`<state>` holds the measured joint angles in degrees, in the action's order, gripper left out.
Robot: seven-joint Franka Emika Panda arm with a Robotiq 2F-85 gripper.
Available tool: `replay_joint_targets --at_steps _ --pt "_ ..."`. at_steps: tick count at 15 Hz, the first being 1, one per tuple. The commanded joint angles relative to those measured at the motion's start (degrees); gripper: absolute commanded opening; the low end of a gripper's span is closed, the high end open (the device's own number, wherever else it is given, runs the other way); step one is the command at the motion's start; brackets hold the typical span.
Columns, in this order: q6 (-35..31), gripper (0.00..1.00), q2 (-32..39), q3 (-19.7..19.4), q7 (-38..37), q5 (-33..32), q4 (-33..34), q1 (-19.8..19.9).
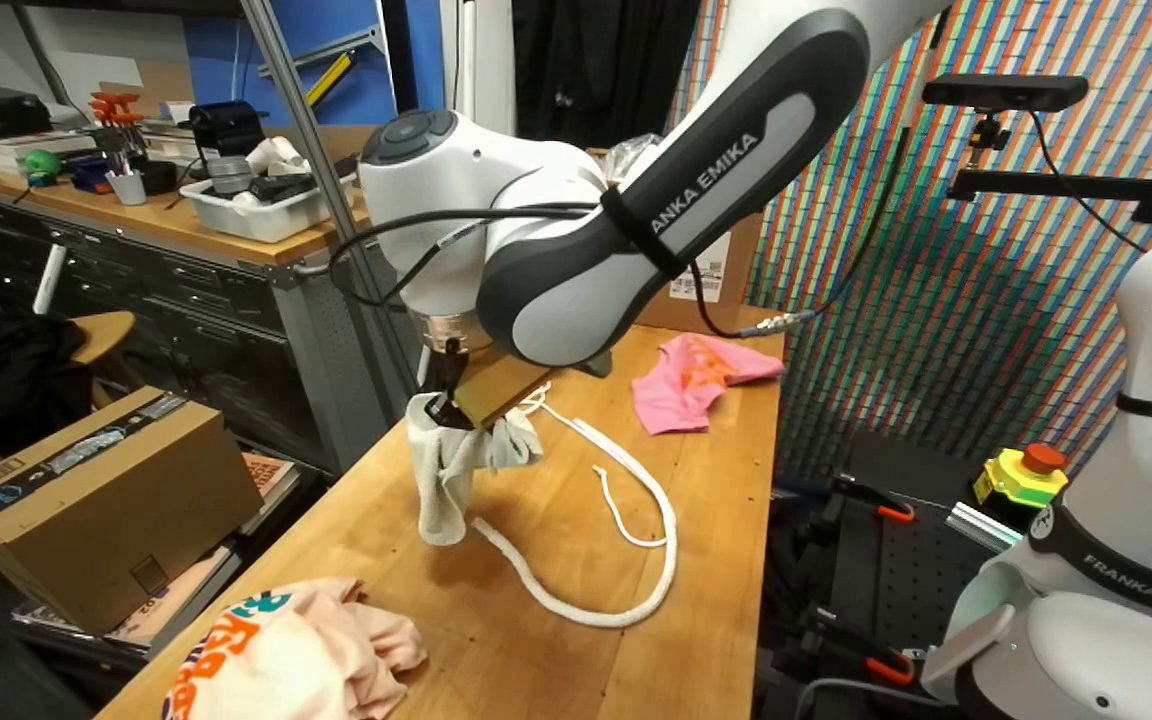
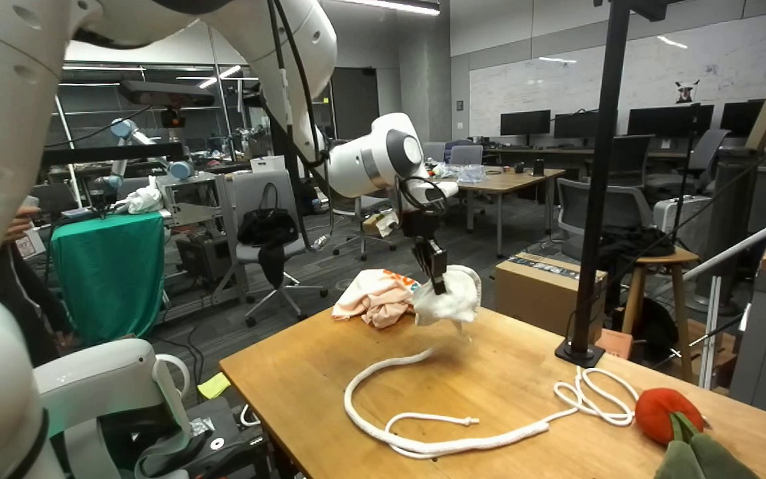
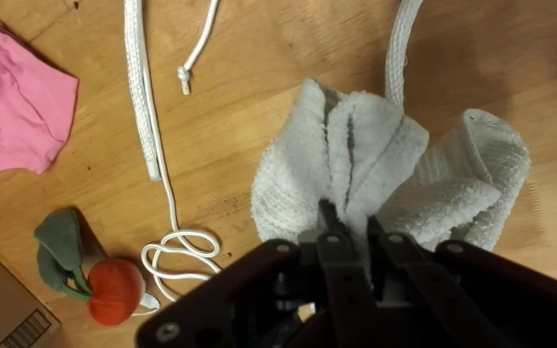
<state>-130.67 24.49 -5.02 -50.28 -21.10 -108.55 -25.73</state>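
Above the brown wooden desk [image 1: 716,540], the black two-fingered end effector [image 3: 349,220] pinches a crumpled, fuzzy off-white cloth [image 1: 444,480], which hangs near one end of a curved white braided rope [image 1: 606,619].

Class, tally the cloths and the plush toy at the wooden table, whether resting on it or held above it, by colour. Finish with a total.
Pink: 1, the printed pink cloth
Peach: 1, the printed peach cloth
White: 1, the terry cloth held in the gripper
Red and green: 1, the plush toy
Total: 4
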Motion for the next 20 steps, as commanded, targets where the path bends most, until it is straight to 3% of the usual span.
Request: replay_joint_targets --at_steps 1,9,14,20 --pt "4.35 0.08 -6.90 6.23 9.34 2.16 -3.71 3.42" --pt "15.50 0.08 -11.79 15.60 29.73 9.21 -7.02 4.77" --pt "17.85 0.08 -9.31 19.02 34.83 9.81 -7.39 4.06" --pt "20.02 0.08 -2.86 21.44 40.84 17.54 -5.57 4.58"
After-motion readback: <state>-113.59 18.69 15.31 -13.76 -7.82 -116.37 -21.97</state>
